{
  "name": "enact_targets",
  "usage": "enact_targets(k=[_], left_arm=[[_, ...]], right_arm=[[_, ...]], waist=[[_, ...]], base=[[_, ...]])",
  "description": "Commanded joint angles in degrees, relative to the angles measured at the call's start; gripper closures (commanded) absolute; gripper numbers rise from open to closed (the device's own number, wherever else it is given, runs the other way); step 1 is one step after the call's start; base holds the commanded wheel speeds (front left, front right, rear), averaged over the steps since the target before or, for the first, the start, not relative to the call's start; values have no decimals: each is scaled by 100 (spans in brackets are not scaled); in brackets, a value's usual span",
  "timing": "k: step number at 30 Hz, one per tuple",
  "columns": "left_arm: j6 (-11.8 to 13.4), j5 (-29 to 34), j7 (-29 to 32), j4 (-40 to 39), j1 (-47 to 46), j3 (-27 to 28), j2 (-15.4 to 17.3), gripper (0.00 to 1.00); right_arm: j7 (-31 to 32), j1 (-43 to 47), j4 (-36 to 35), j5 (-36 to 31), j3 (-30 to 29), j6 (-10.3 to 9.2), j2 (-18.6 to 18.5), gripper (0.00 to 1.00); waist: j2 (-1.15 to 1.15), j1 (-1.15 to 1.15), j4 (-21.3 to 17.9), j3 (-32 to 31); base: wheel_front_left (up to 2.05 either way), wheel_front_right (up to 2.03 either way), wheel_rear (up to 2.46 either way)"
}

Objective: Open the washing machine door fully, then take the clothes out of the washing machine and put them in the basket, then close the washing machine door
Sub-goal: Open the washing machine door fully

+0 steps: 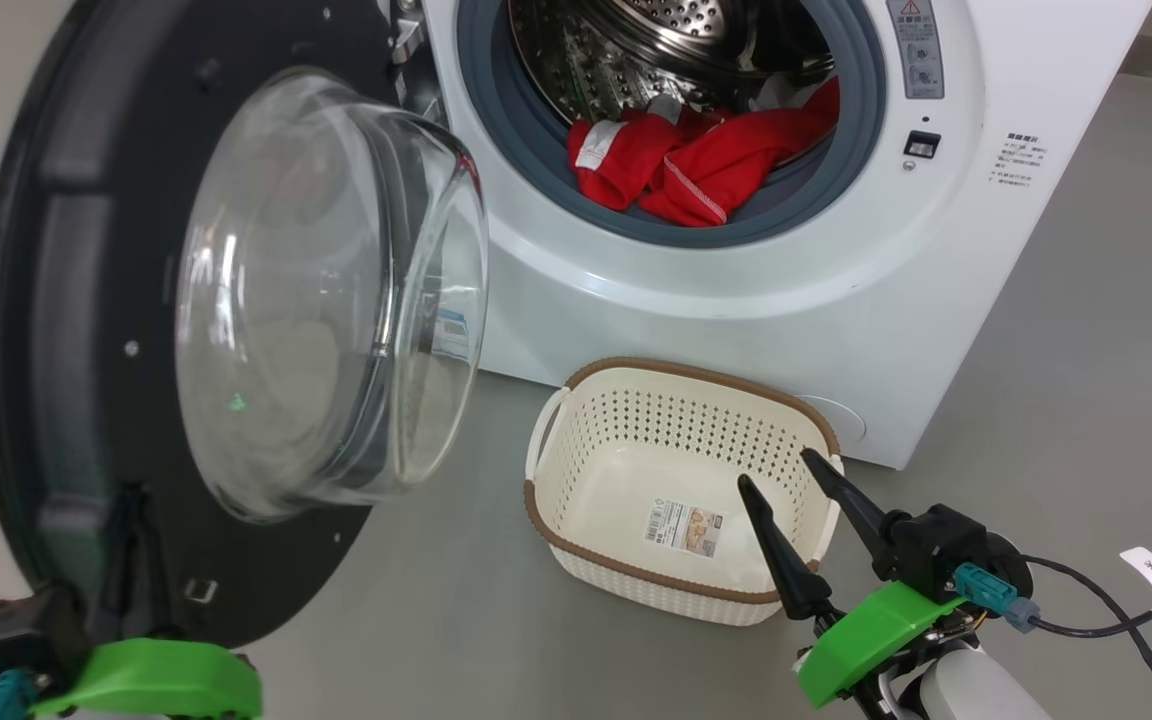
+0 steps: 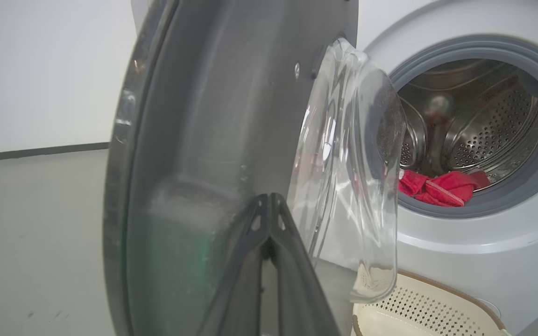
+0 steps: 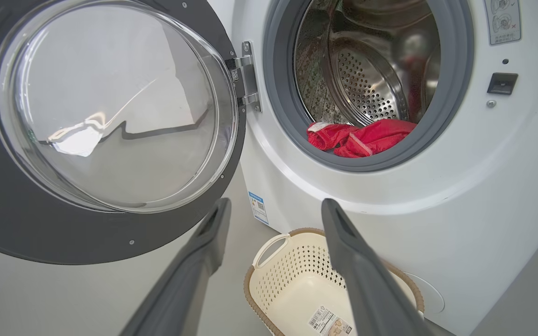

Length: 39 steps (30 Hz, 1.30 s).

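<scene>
Head view: red fabric clothes (image 1: 706, 160) in perforated steel drum (image 1: 586, 70) of white front-loading washing machine (image 1: 636, 300); cream perforated plastic basket (image 1: 576, 450) on floor (image 1: 436, 560) before it, paper label (image 1: 681, 525) inside. Over basket's rim, right gripper (image 1: 774, 466) fingers apart.
Left wrist view: left gripper (image 2: 269, 200) fingers together against open black-rimmed glass door (image 2: 203, 140).
Right wrist view: clothes at drum's front lip.
</scene>
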Motion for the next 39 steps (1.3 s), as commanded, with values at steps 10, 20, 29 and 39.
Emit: enact_targets(k=[10,20,29,39], left_arm=[[103,-315,-335,207,-215,757,337,100],[10,-474,-758,745,-670,985,396,100],[-135,-694,-978,1233,-1117,1366,498,100],[-200,-763,-1042,1611,-1513,1677,568,100]], right_arm=[[-37,-218,-83,-106,85,35,32,0],[-37,-406,-65,-196,167,35,33,0],[-8,-531,-21,-280,111,35,-1,0],[79,-632,-158,-364,25,35,-108,0]], waist=[[0,0,3,176],[0,0,15,465],[0,0,-39,705],[0,0,-75,944]], base=[[0,0,0],[0,0,0],[0,0,0],[0,0,0]])
